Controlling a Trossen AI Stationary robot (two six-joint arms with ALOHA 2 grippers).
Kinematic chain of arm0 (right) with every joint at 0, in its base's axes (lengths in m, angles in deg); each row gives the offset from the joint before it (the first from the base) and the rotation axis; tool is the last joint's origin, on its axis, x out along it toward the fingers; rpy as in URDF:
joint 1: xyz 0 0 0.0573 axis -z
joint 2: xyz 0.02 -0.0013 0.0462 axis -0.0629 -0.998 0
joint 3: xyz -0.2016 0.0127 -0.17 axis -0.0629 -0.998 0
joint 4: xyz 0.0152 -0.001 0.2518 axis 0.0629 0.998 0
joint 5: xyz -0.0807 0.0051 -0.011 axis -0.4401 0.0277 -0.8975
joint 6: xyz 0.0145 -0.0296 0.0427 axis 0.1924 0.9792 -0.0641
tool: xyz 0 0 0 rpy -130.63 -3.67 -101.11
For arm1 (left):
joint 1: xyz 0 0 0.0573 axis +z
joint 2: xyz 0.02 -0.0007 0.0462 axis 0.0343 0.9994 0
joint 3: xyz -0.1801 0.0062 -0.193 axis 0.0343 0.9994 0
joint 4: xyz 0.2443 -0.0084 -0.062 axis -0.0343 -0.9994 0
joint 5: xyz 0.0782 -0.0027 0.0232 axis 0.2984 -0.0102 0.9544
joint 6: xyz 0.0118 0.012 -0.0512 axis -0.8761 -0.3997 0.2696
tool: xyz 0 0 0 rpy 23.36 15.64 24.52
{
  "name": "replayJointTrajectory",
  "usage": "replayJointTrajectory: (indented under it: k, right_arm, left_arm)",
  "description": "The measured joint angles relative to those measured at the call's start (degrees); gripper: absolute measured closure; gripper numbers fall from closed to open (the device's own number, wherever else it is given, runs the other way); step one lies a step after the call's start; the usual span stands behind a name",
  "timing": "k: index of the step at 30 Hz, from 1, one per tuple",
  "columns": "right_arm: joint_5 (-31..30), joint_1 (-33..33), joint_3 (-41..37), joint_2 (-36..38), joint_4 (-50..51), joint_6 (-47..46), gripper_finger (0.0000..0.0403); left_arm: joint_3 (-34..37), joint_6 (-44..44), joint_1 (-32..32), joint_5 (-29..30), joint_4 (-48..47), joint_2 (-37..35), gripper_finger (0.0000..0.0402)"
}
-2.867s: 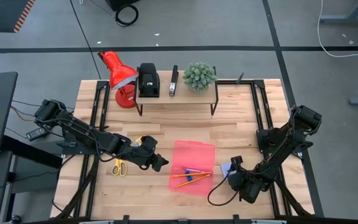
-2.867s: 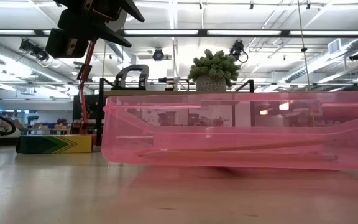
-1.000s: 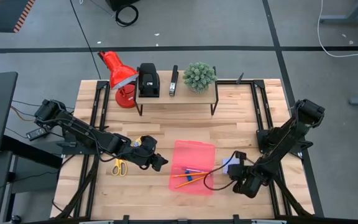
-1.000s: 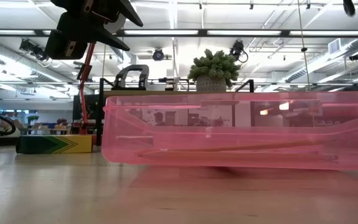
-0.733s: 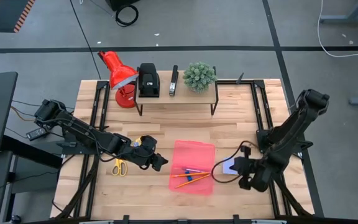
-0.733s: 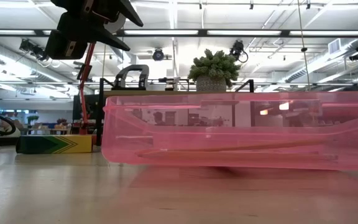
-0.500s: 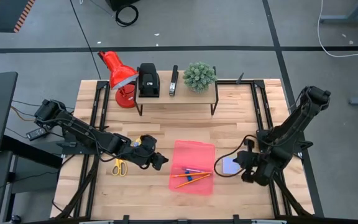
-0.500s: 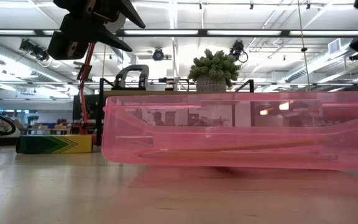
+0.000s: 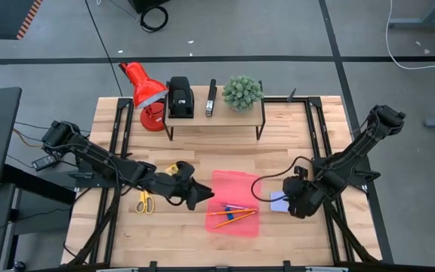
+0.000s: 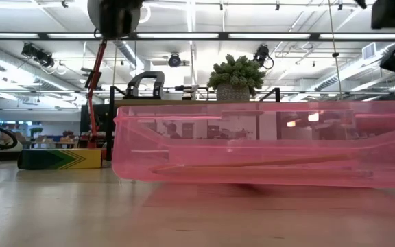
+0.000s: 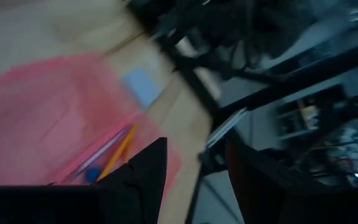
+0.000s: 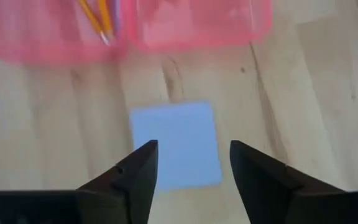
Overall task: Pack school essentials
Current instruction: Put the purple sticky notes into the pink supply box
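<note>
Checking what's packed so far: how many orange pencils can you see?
2. Both orange pencils lie side by side inside the pink tray, near its front edge, beside a pen. Others may be hidden under the arms.

1. The surface (image 9: 293, 143) is pale wood with visible grain, matt.
2. The pink tray (image 9: 234, 198) is translucent plastic, smooth and slightly glossy.
3. The notepad (image 12: 176, 144) looks like matt paper.
4. The red lamp (image 9: 143, 87) has a glossy shade.
</note>
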Motion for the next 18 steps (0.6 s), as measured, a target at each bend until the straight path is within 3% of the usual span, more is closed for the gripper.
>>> replayJointTrajectory:
  k: [5, 9, 18]
  right_arm:
    - [0.39, 1.91, 0.0, 4.29, -4.48, -3.87, 0.0203]
    - [5.68, 4.99, 0.0, 7.0, -3.33, -4.75, 0.0209]
    - [30.01, 17.28, -5.12, 7.79, -4.36, 8.5, 0.0213]
  left_arm:
    - [0.0, -4.78, 1.2, -0.01, 4.3, 0.0, 0.023]
    - [0.0, -6.49, 2.55, -0.01, 4.43, 0.0, 0.023]
    - [0.0, -7.72, 3.88, -0.03, 4.45, 0.0, 0.023]
